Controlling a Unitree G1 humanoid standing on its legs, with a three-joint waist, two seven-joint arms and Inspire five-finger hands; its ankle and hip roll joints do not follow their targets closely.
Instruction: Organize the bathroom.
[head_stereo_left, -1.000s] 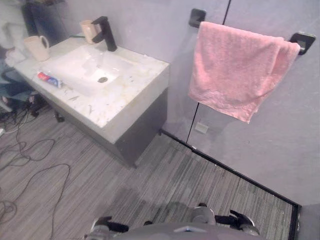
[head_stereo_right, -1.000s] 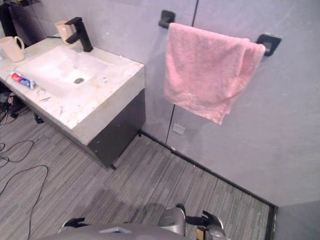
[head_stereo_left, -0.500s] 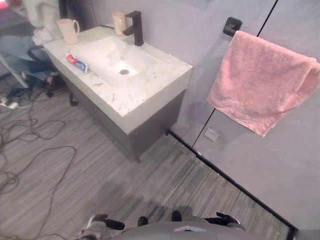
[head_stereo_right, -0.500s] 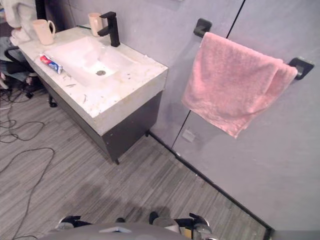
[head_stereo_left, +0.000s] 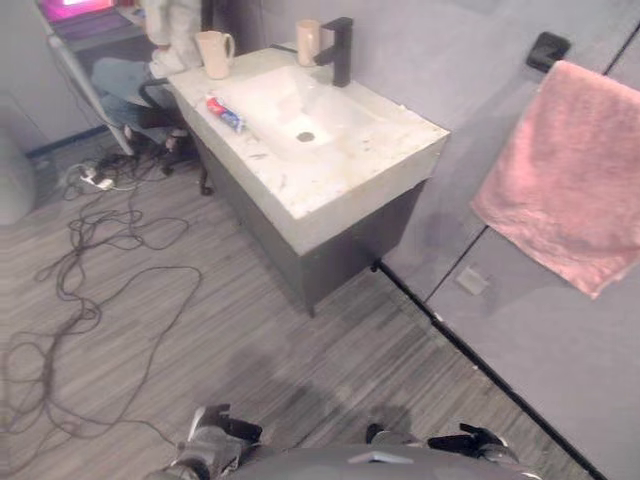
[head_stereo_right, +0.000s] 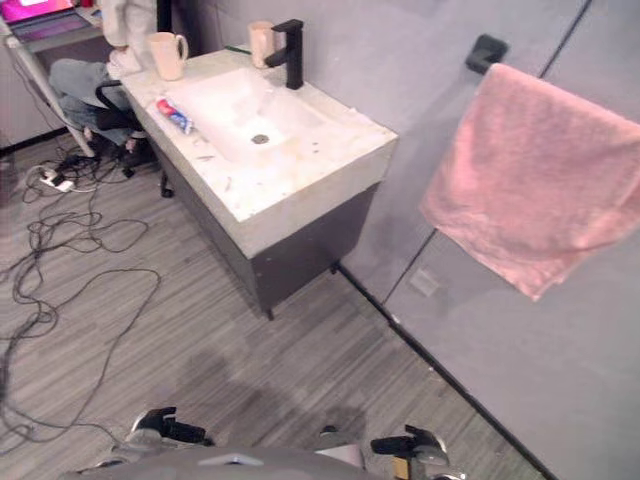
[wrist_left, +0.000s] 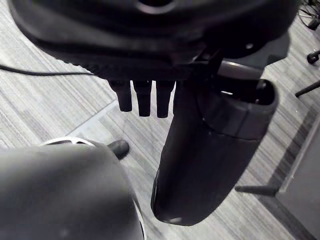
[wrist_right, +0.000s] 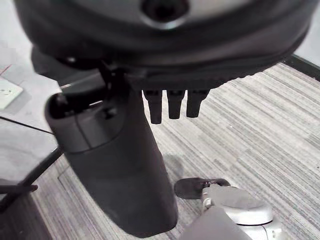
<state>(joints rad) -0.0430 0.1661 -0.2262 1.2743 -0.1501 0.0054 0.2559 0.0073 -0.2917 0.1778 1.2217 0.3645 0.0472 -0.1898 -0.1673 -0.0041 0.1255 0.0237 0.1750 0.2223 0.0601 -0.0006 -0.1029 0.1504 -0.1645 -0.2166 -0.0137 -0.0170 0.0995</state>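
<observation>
Nearby, vanity (head_stereo_left: 330, 215) edge — striped floor (head_stereo_left: 200, 330) beside

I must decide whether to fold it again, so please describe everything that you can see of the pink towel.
The pink towel looks like soft terry cloth. It hangs draped over a rail on the grey wall, held by a black bracket. It hangs unevenly, its lower edge slanting down to one corner. It hangs above the floor, apart from the sink counter. Neither hand touches it.

Head stereo downward; wrist views floorward.
</observation>
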